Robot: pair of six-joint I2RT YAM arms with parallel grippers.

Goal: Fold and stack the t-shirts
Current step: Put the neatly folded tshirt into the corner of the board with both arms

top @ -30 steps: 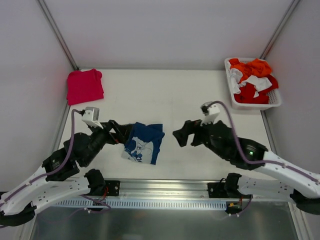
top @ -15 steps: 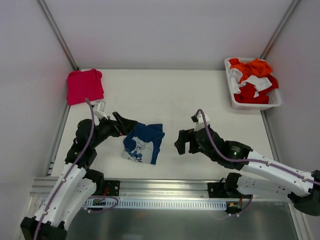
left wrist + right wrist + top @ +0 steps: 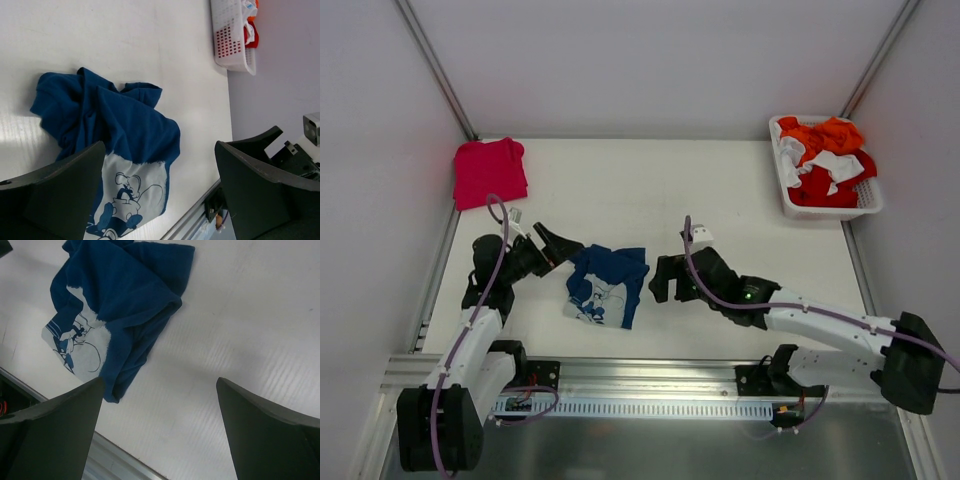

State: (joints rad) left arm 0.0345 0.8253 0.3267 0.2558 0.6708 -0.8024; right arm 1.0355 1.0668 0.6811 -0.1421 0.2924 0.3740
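— Where are the shirts?
— The navy t-shirt [image 3: 608, 285] is lying crumpled on the counter [image 3: 720, 190] between my left tool [image 3: 562, 245] and right tool [image 3: 663, 278]; the red t-shirt [image 3: 490, 172] is sitting far left.
— Tools?
— Both are hanging released, empty.

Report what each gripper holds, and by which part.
Nothing is held. The left gripper and right gripper have open jaws, either side of the blue t-shirt, which lies free.

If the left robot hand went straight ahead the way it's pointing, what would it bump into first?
Probably the blue t-shirt. It lies crumpled right in front of the open left gripper. How high the gripper is above the cloth is hard to judge.
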